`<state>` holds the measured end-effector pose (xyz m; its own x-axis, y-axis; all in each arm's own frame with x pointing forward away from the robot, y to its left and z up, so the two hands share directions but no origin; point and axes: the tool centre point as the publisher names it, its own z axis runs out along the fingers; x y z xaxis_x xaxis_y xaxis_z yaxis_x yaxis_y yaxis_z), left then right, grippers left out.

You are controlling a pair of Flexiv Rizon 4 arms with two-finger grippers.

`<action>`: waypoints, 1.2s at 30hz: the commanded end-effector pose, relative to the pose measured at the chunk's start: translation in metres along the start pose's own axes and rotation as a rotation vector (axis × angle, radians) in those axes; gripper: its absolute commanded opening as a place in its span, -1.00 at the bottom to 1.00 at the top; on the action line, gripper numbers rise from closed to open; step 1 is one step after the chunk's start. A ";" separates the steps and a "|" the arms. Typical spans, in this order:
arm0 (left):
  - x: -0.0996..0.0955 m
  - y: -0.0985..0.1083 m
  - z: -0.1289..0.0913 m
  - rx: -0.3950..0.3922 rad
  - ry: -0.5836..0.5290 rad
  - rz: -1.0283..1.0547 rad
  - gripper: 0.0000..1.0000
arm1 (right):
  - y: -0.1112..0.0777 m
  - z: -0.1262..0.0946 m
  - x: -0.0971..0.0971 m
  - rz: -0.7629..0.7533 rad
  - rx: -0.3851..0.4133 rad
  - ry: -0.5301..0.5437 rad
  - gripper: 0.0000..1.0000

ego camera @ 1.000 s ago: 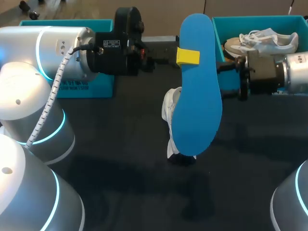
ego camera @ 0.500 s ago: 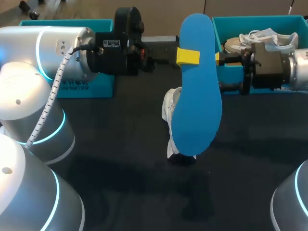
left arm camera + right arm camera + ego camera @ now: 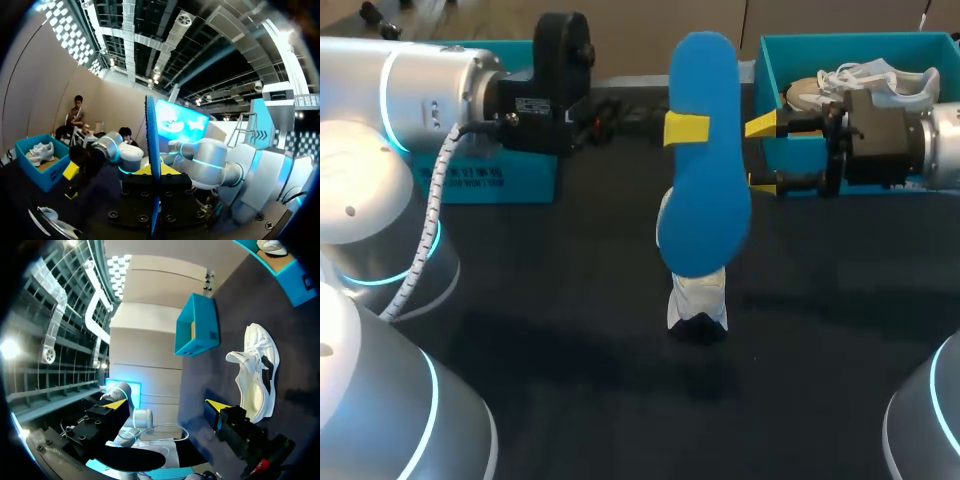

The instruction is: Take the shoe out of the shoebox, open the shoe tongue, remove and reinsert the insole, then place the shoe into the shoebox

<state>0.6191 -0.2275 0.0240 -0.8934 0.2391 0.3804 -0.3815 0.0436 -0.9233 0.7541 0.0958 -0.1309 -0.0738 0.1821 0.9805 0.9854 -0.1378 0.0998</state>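
Note:
My left gripper (image 3: 686, 128) is shut on a blue insole (image 3: 700, 190) and holds it in the air above the table's middle. In the left wrist view the insole (image 3: 152, 145) stands edge-on between that gripper's fingers (image 3: 152, 172). A white shoe (image 3: 698, 295) lies on the dark table under the insole. My right gripper (image 3: 760, 153) stands open just right of the insole, lower than it and not touching it. In the right wrist view, the shoe (image 3: 255, 375) lies ahead of the open right gripper (image 3: 167, 405).
A teal shoebox (image 3: 840, 40) at the back right holds a second white shoe (image 3: 865, 85); my right arm lies in front of it. Another teal box (image 3: 490, 185) stands at the back left, partly behind my left arm. It shows as the teal box (image 3: 197, 325) beyond the shoe.
The left arm carried the insole a little left and turned it, so it looks narrower. The right gripper rose a little and now stands apart from the insole.

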 end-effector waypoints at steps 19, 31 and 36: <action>-0.016 0.013 -0.018 0.010 -0.053 0.424 -1.00 | 0.000 0.001 0.000 0.001 -0.001 -0.002 1.00; -0.032 0.051 -0.019 -0.223 -0.010 0.943 -1.00 | 0.000 0.001 0.000 0.001 -0.001 -0.002 1.00; -0.043 0.063 -0.022 -0.253 -0.018 1.327 -1.00 | 0.000 0.001 0.000 0.001 -0.001 -0.002 1.00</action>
<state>0.6369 -0.2143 -0.0450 -0.9102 0.2163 -0.3533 0.3646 0.0138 -0.9310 0.7537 0.0950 -0.1302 -0.0734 0.1825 0.9805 0.9855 -0.1375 0.0993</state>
